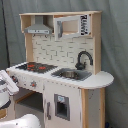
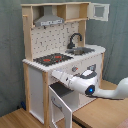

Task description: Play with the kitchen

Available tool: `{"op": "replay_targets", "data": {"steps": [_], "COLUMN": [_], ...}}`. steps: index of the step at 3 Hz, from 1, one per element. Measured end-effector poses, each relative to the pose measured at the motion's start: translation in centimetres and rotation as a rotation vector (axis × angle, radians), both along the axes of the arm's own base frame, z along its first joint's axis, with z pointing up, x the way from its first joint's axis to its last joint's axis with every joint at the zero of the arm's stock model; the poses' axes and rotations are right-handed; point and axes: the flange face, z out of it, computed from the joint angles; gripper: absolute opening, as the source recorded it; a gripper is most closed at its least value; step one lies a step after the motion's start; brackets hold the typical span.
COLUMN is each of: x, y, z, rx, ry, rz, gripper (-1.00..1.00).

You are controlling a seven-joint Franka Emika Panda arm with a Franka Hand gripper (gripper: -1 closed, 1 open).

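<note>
White and pale wood fill my view: the kitchen [image 2: 62, 55] stands upright before me against a grey curtain [image 2: 10, 50], and every place I give is measured from it. Nearest to me is my own arm [image 2: 107, 92], stretched in from the second exterior view's right toward the lower front of the kitchen. My pincer [image 2: 56, 75] sits just below the counter edge, right at the left stove knob, above the open lower door [image 2: 59, 102]. Whether its tips are spread or closed, or holding anything, I cannot tell; they are too small against the white panel.

Behind my wrist, a little higher on the kitchen, the hob [image 2: 52, 58] with its red rings lies on the counter, and the sink [image 2: 81, 50] with the black faucet [image 2: 75, 39] is beside it. Farther back rises the pegboard [image 2: 52, 36], and at the very top the grey hood [image 2: 49, 21] and the small microwave with its door [image 2: 99, 11] swung out.

I judge the risks to be these. The kitchen is tall and light, so a hard pull on the door could tip or drag it. Coming in too high, I would knock the counter edge or the knobs. The swung door could also jam against my forearm.
</note>
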Motion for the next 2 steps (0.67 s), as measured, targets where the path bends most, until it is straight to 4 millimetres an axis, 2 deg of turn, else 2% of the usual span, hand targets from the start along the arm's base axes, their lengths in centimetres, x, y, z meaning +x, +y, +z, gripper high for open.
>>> {"op": "replay_targets", "data": {"steps": [2], "x": [-0.01], "y": [-0.04], "z": [0.02], "rx": [0.230], "ry": [0.001], "rz": [0.004], "gripper": [-1.00]}}
